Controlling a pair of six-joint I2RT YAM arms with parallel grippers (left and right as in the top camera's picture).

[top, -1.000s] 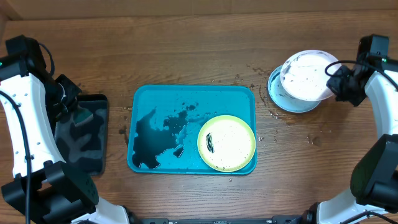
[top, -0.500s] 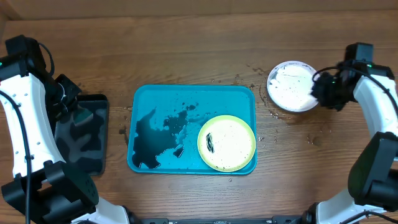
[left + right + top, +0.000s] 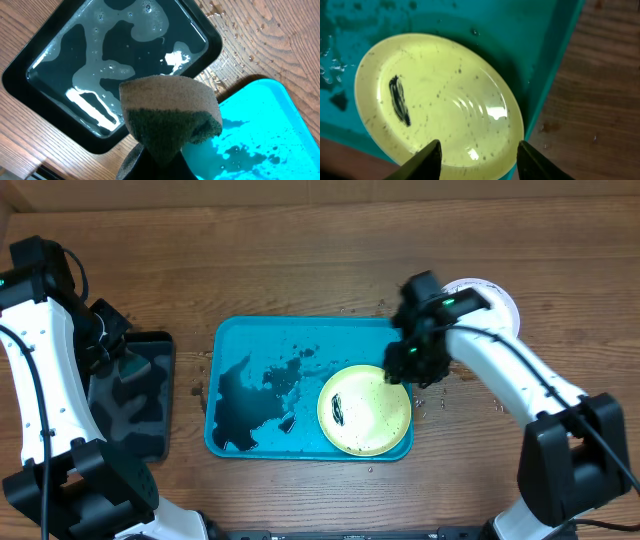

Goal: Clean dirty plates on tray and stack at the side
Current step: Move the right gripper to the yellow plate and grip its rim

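- Your right pincer [image 3: 479, 150] hangs open over the right end of the turquoise tray [image 3: 530, 45]. Its two dark fingers [image 3: 427, 160] stand apart with nothing between them.
- Directly beneath that pincer lies the yellow-green plate [image 3: 445, 100], flat inside the tray and close to the tray's right rim. The fingers are not touching it.
- The plate is dirty: a black smear [image 3: 400, 100] sits on the side away from the pincer's right finger, and fine dark specks are scattered over the rest.
- Beyond the plate, toward the tray's far end from this pincer, a dark puddle [image 3: 240, 405] and smaller splashes cover the tray floor.
- The white plate [image 3: 492, 298] rests on the wooden table [image 3: 300, 250] outside the tray, behind the right pincer and partly hidden by its arm. You cannot tell from here whether another plate lies under it.
- Your left pincer [image 3: 152, 162] is clenched on a sponge [image 3: 170, 115], which is pinched into a fold with its tan face up and its green scouring side toward the pincer.
- Below the held sponge sits a black tray [image 3: 100, 65] holding soapy water with pale foam streaks. The turquoise tray's corner lies just beside it, to the pincer's right in the wrist view.
- Water drops dot the wood between the two trays.
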